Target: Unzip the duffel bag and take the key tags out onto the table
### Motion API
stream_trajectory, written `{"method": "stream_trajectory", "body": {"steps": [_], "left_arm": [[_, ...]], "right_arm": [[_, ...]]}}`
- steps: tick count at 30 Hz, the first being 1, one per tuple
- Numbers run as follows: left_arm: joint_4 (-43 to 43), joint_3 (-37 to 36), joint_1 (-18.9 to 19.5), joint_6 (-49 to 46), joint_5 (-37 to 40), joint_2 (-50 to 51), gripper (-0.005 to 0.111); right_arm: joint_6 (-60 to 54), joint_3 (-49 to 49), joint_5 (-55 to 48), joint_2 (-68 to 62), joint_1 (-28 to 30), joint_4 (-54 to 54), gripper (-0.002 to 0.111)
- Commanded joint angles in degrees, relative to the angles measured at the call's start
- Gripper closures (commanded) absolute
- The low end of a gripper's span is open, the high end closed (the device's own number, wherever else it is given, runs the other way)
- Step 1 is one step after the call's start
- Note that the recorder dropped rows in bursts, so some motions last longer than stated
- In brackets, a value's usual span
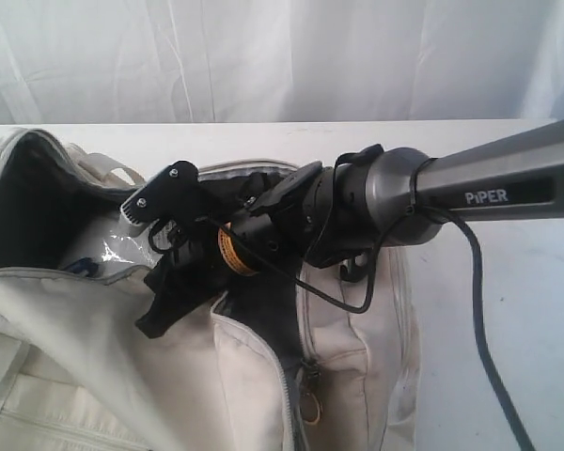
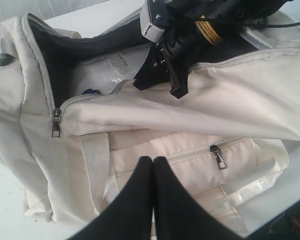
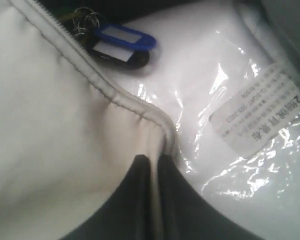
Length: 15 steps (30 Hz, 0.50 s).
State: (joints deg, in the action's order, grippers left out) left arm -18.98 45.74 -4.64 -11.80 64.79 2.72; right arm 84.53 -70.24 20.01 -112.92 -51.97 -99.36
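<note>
The cream duffel bag (image 1: pixel 263 376) lies on the white table (image 1: pixel 517 319) with its main zipper undone and the grey lining showing. The key tags (image 3: pixel 122 42), a blue one and a black one on metal rings, lie inside by the zipper edge; a blue bit of the key tags (image 2: pixel 91 91) also peeks out in the left wrist view. My right gripper (image 3: pixel 152 159) reaches across into the opening and is shut on the bag's top flap edge (image 3: pixel 140 112). My left gripper (image 2: pixel 153 159) hovers shut and empty over the side pocket.
A clear plastic packet with a printed label (image 3: pixel 260 115) lies in the bag next to the tags. The main zipper pull (image 2: pixel 55 127) hangs at one end of the bag, and the side pocket zipper pull (image 2: pixel 219 157) is beside the left fingers. A white curtain (image 1: pixel 282 56) backs the table.
</note>
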Motion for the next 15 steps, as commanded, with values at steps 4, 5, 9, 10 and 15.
{"method": "stream_trajectory", "body": {"steps": [4, 5, 9, 10, 15], "left_arm": [[-0.20, -0.30, -0.08, -0.22, 5.18, -0.36, 0.107], [-0.20, -0.30, -0.08, -0.22, 5.18, -0.36, 0.107], [2.06, -0.30, -0.08, -0.22, 3.08, -0.36, 0.107], [2.30, -0.30, -0.08, -0.22, 2.26, -0.36, 0.107], [3.16, -0.30, -0.08, -0.22, -2.30, -0.36, 0.107]], "right_arm": [[2.61, 0.05, 8.01, 8.58, 0.03, -0.59, 0.108], [2.75, 0.05, 10.97, 9.69, 0.03, -0.59, 0.108], [2.75, 0.05, 26.22, 13.80, 0.03, -0.59, 0.108], [2.75, 0.05, 29.35, 14.23, -0.24, -0.59, 0.108], [2.75, 0.05, 38.26, 14.90, -3.52, -0.59, 0.108]]}}
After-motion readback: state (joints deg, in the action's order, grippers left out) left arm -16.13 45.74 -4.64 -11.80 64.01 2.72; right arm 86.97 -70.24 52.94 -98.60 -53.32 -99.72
